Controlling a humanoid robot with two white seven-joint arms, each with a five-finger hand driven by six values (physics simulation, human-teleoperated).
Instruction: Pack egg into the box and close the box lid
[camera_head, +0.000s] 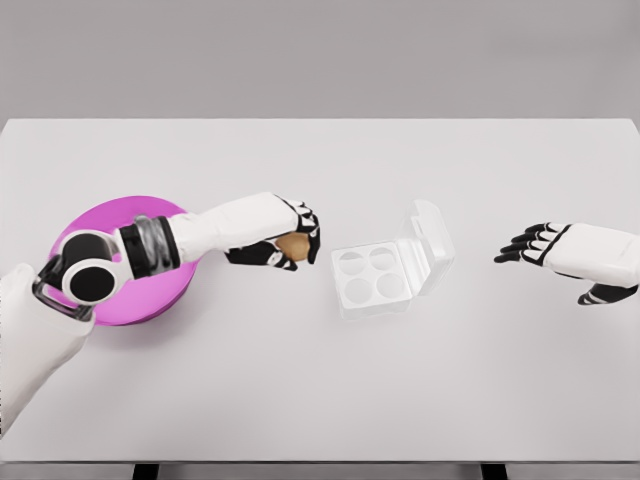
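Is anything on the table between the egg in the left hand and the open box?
Nothing visible. The left hand holds the egg just left of the box, with only bare table between them. The lid is raised on the far right side, cups uncovered.

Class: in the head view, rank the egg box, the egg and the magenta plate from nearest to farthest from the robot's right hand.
From the right hand:
1. Egg box, open, mid-table.
2. Egg, held in the left hand.
3. Magenta plate, far left.
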